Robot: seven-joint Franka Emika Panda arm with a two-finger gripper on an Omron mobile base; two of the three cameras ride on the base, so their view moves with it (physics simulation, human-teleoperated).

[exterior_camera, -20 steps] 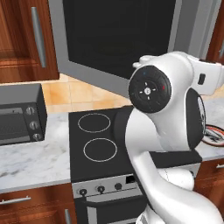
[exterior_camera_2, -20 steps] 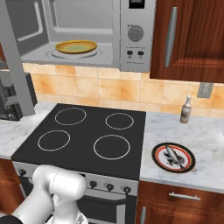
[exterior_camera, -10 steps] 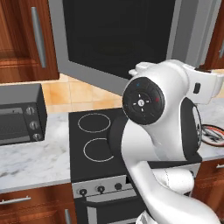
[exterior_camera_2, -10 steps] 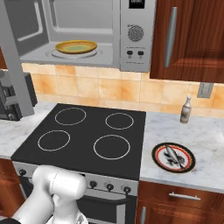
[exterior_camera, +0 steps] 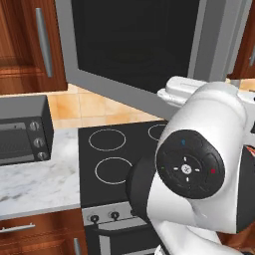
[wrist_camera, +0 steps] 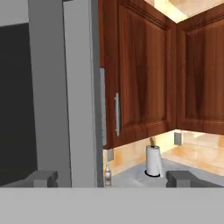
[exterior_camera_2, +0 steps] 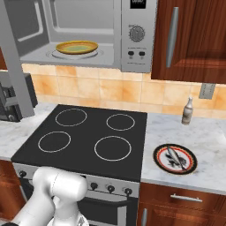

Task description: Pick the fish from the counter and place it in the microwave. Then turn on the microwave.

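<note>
We take the large grey-silver microwave (exterior_camera_2: 88, 35) as our landmark: its door (exterior_camera: 149, 50) stands swung wide, and inside it a yellow-rimmed dish (exterior_camera_2: 77, 47) sits on the floor of the cavity. The small silvery-grey fish (exterior_camera_2: 175, 158) lies on the red-rimmed plate with dark markings (exterior_camera_2: 190, 164), which rests on the white marble-look counter (exterior_camera_2: 207, 137) well below the microwave and off to its right, past the black four-ring stovetop (exterior_camera_2: 88, 137). A small grey bottle (exterior_camera_2: 187, 111) stands on the counter behind the plate. In the hand view the two-finger gripper (wrist_camera: 112, 178) shows its tips spread wide with nothing between them, facing the grey door edge and the reddish-brown wooden cabinets (wrist_camera: 140, 74) beside the microwave. From here we see three hazards. The arm, close beside the open door, could knock it. Reaching down to the plate, the fingers could clip the rim or pinch the slender fish off-centre so it slips. Carrying it back up, we could catch the door edge or cavity frame.
</note>
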